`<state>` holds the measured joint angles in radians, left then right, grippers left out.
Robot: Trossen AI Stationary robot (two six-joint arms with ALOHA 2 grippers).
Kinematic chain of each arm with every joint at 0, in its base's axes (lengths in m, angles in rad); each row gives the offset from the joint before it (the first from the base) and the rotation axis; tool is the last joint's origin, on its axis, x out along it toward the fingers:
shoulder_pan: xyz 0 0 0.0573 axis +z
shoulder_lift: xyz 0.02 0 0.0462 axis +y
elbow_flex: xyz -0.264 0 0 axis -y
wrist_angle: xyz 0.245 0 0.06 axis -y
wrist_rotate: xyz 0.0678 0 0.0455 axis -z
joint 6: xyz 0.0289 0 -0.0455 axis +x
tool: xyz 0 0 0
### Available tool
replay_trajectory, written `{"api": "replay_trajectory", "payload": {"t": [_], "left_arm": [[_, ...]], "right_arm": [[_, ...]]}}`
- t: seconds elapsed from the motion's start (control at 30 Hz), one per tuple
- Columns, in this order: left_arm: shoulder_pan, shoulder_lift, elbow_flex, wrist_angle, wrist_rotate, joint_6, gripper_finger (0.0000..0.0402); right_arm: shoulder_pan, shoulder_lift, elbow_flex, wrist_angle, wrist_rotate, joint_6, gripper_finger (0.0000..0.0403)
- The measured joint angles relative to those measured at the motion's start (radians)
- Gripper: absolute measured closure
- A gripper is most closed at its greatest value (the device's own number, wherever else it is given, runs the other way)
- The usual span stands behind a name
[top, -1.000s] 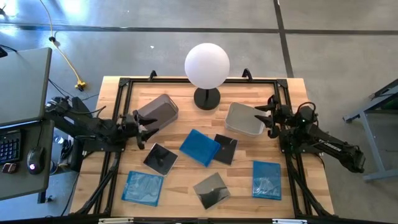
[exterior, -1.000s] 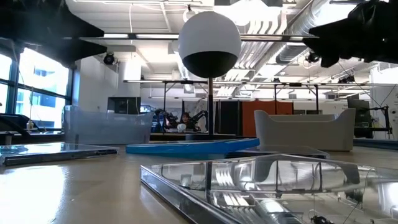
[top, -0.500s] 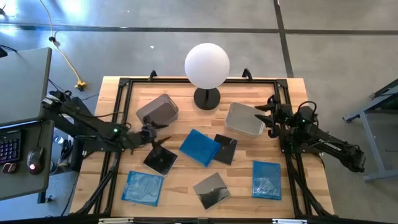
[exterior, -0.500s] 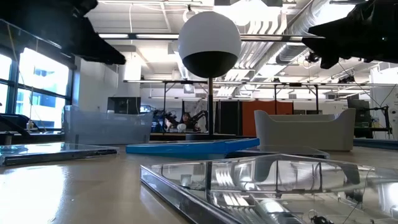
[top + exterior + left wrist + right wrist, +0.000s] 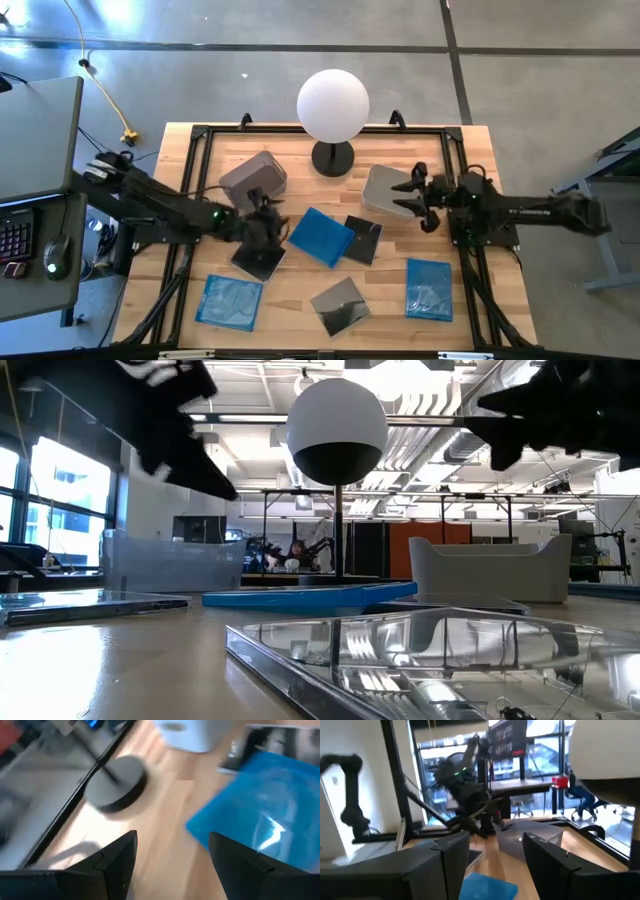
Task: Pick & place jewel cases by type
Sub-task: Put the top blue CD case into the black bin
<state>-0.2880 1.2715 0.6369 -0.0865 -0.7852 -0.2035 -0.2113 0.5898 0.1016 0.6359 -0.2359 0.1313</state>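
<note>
Three blue cases [image 5: 322,237], three dark [image 5: 259,256]

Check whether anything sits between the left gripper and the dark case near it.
Nothing visible does. The left gripper hangs open just past the dark case, with only air between; the blue case lies off to the side.
</note>
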Motion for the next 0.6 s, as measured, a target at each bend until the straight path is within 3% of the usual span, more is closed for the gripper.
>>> {"api": "replay_trajectory", "payload": {"t": [0.07, 0.23, 0.3, 0.43, 0.6], "left_arm": [[0.079, 0.0, 0.0, -0.006, 0.097, -0.094, 0.016], [0.238, 0.002, 0.0, 0.016, 0.524, -0.254, 0.016], [0.269, 0.008, 0.0, 0.021, 0.643, -0.298, 0.016], [0.301, 0.01, 0.0, 0.01, 0.776, -0.39, 0.016], [0.301, 0.046, -0.001, 0.017, 0.781, -0.504, 0.016]], "right_arm": [[0.058, 0.083, 0.074, -0.055, 0.062, -0.047, 0.0221], [0.188, 0.31, 0.272, -0.249, 0.188, -0.212, 0.0221], [0.224, 0.394, 0.345, -0.293, 0.229, -0.276, 0.0221], [0.278, 0.554, 0.448, -0.336, 0.287, -0.382, 0.0221], [0.327, 0.731, 0.518, -0.344, 0.292, -0.53, 0.0221]]}}
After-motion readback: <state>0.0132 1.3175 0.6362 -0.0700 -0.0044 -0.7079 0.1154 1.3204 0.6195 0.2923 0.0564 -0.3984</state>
